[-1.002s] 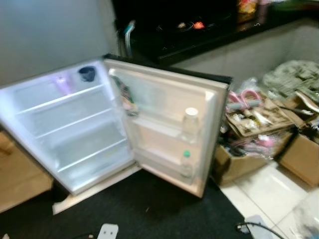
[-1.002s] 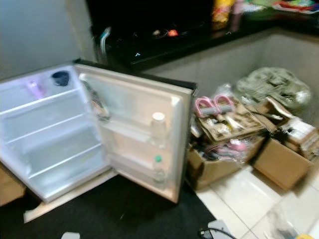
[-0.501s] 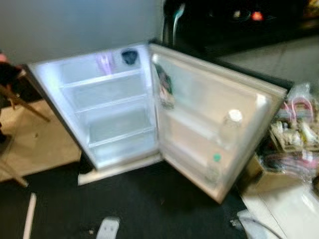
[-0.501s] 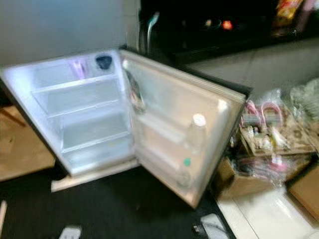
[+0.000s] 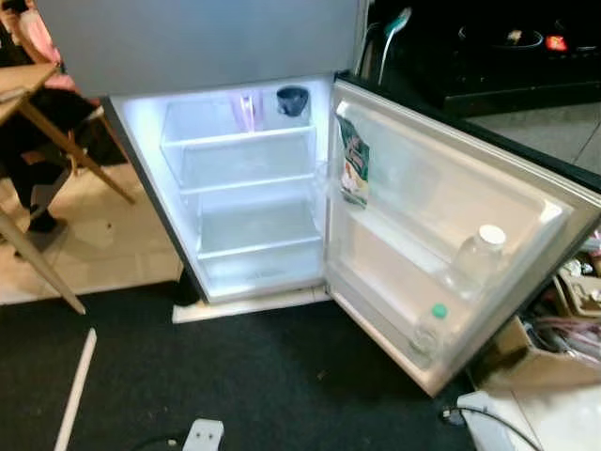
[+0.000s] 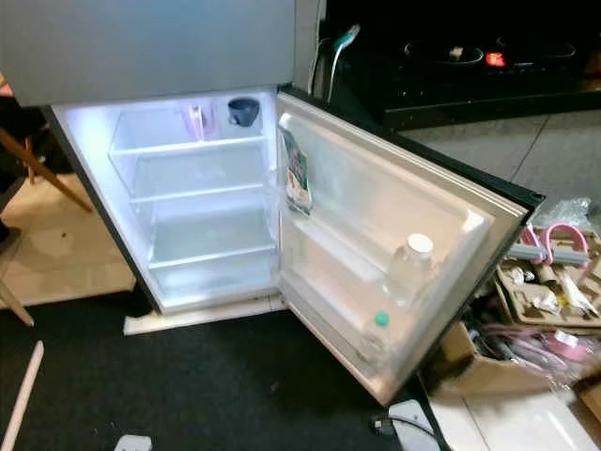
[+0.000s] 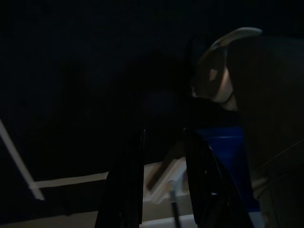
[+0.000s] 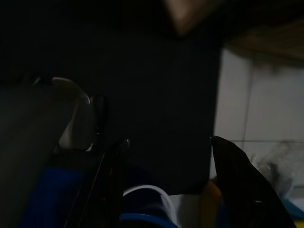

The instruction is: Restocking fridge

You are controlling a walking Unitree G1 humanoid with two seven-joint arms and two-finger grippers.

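Fridge [image 5: 249, 197]: small unit on the floor, interior lit, shelves almost bare and ready for stock.
Door [image 6: 376, 235]: swung wide toward the robot's right, which leaves the whole cabinet open to a reach from the front.
Top shelf: a dark cup [image 5: 293, 100] and a pale pinkish item [image 5: 246, 108] beside it, pushed to the back.
Door racks: a clear bottle with a white cap [image 5: 477, 256] stands upright in the middle rack, a green-capped bottle [image 5: 430, 329] in the rack below it; the rails keep them from tipping. A printed packet [image 5: 353, 174] sits high on the door near the hinge side.
Floor: dark mat [image 5: 263, 385] before the fridge; boxes of clutter [image 6: 535, 310] on the tiles off to the right, possibly the stock to load, though I cannot be sure.
Left gripper [image 7: 161, 190]: hanging low in the shade, fingers a little apart, nothing between them that I can make out.
Right gripper [image 8: 166, 185]: also low and dim, fingers spread wide, clamped on nothing.
Stage: my read is that loading has not begun; the robot is facing the fridge.
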